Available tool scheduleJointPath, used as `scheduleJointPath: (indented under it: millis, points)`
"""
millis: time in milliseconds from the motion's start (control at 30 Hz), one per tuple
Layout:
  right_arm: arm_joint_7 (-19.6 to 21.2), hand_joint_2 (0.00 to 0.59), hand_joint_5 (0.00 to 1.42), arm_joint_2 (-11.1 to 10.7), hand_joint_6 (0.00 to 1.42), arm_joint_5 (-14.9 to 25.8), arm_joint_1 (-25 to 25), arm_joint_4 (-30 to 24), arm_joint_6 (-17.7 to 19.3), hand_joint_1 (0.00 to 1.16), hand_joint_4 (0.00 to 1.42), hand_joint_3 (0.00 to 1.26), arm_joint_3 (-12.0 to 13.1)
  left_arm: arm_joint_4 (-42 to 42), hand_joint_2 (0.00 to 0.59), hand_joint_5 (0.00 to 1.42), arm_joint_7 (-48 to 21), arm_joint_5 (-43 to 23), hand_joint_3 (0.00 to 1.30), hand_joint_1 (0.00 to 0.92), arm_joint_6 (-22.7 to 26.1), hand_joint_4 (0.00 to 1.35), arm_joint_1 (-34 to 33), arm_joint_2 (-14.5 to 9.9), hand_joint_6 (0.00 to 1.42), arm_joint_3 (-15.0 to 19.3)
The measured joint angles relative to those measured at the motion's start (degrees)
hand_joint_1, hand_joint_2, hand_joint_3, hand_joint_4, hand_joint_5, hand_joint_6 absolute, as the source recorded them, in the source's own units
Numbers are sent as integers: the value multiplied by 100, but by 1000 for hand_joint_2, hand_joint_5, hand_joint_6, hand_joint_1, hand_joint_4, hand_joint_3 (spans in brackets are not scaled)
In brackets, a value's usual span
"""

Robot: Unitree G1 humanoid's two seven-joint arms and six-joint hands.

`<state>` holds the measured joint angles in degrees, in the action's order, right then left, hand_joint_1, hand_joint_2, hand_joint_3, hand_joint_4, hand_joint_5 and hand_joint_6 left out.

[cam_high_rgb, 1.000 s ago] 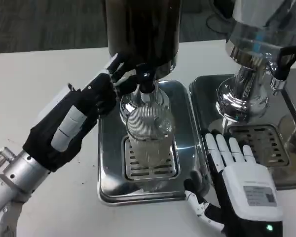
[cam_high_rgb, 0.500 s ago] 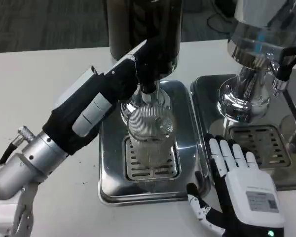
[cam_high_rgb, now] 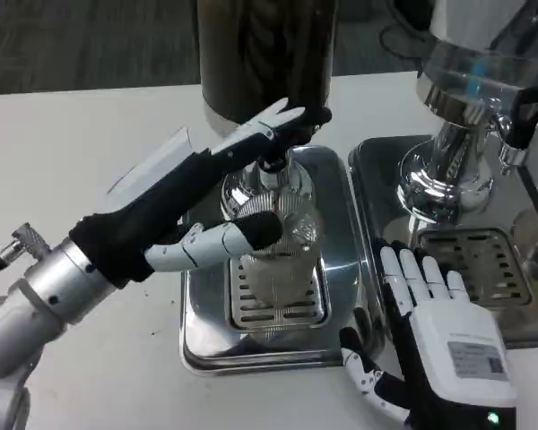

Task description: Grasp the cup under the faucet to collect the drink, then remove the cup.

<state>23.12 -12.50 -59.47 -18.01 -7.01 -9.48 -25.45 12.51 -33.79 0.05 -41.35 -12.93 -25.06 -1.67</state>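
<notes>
Could tip the cup (cam_high_rgb: 273, 260), upright on the drip tray (cam_high_rgb: 197, 336) under the faucet (cam_high_rgb: 271, 166), if the left hand (cam_high_rgb: 220, 210), fingers apparently spread, unclasped, knocks it toward 3 o'clock. Right hand (cam_high_rgb: 439, 336) flat, empty.

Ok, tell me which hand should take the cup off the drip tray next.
Left, probably. The left hand already has its fingers spread above the cup under the faucet. The right hand lies flat on the table, beside the drip tray, apart from the cup.
</notes>
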Motion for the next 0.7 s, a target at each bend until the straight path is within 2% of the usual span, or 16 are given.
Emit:
scheduleJointPath:
  millis: [133,233,333,433,633,700]
  points:
    - [-66,366,0,12,0,327,8,1,83,423,0,0,93,-131,133,153,283,379,132,0,-148,0,50,-137,90,-67]
    - [-210,334,0,33,0,781,32,1,212,432,0,0,265,-209,132,153,506,599,133,0,-230,0,112,-210,89,-130]
    - [-291,302,0,53,3,1344,37,-10,569,485,0,0,406,-253,132,148,674,779,133,0,-268,0,120,-291,88,-170]
    - [-531,264,0,143,29,2145,83,-20,868,526,0,0,636,-283,132,145,818,948,134,0,-301,0,120,-379,88,-206]
    - [-946,208,0,174,62,2753,250,-20,1102,599,0,0,749,-282,132,143,1057,1019,134,0,-342,0,119,-529,87,-340]
    - [-1174,205,0,227,64,3082,368,7,1132,623,0,0,880,-282,132,143,1139,1063,134,0,-343,0,119,-549,86,-380]
